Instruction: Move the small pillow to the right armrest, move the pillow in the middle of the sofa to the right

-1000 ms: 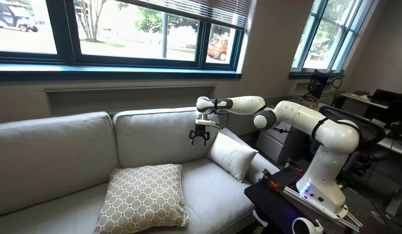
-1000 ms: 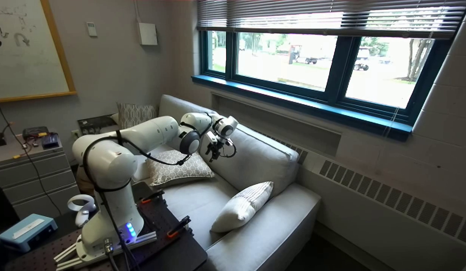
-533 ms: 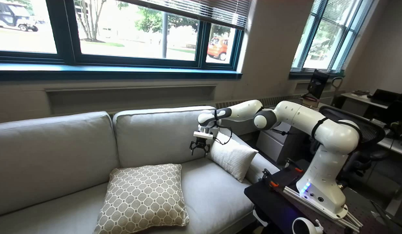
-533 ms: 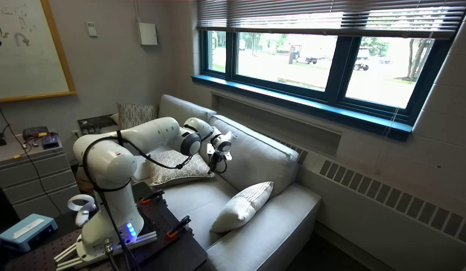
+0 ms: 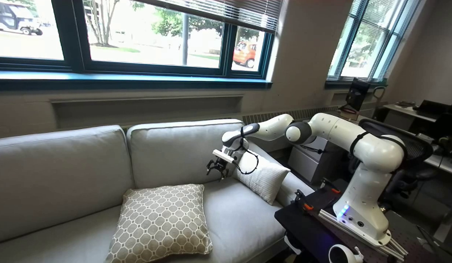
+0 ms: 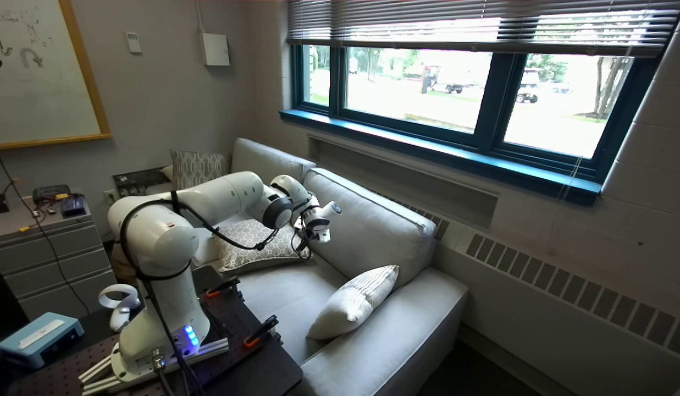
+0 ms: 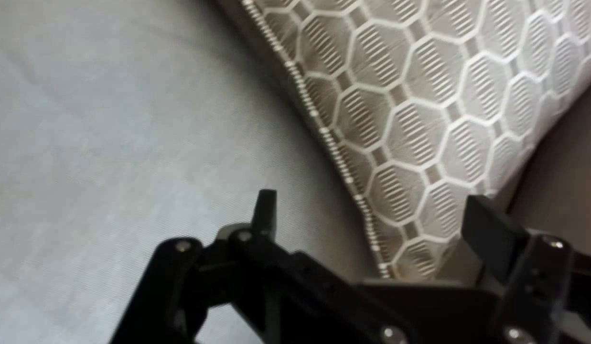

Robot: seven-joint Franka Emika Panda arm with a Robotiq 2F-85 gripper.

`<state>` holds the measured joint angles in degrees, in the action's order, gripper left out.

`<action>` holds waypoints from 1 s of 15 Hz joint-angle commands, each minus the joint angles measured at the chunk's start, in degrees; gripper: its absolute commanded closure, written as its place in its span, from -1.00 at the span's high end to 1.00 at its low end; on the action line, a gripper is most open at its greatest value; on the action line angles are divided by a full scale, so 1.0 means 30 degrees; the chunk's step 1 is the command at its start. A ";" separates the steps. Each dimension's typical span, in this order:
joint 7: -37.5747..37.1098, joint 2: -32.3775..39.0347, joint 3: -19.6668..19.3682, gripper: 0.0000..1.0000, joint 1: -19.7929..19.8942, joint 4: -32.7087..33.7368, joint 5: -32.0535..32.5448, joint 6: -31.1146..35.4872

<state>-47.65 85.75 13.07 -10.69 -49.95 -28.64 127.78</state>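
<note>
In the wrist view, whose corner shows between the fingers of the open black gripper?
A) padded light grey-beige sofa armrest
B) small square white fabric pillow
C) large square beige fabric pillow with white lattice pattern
C: the large lattice-patterned pillow narrows to a corner between the two sides of the gripper.

In an exterior view, the camera looks down a bit at the front of the sofa [image 5: 236, 219], facing the big window [image 5: 152, 40]. In an exterior view, it looks down from close to the robot arm [image 6: 224, 192], past the right armrest [image 6: 394, 330], with the whiteboard [image 6: 40, 77] far back. Both share the sofa, robot arm, big window and small pillow [image 6: 356, 302]. The wrist view looks past the gripper [image 7: 371, 220], very close to the patterned pillow [image 7: 405, 124], which all three views share.
</note>
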 commanded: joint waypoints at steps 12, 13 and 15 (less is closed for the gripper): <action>0.0038 -0.0408 0.0348 1.00 -0.2807 -0.0204 0.0669 0.2640; 0.0039 -0.0407 0.0358 1.00 -0.2809 -0.0204 0.0666 0.2639; -0.0054 -0.0408 0.0217 1.00 -0.2810 -0.0177 0.0768 0.2702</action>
<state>-47.20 84.53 13.66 -19.37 -50.63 -27.39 135.71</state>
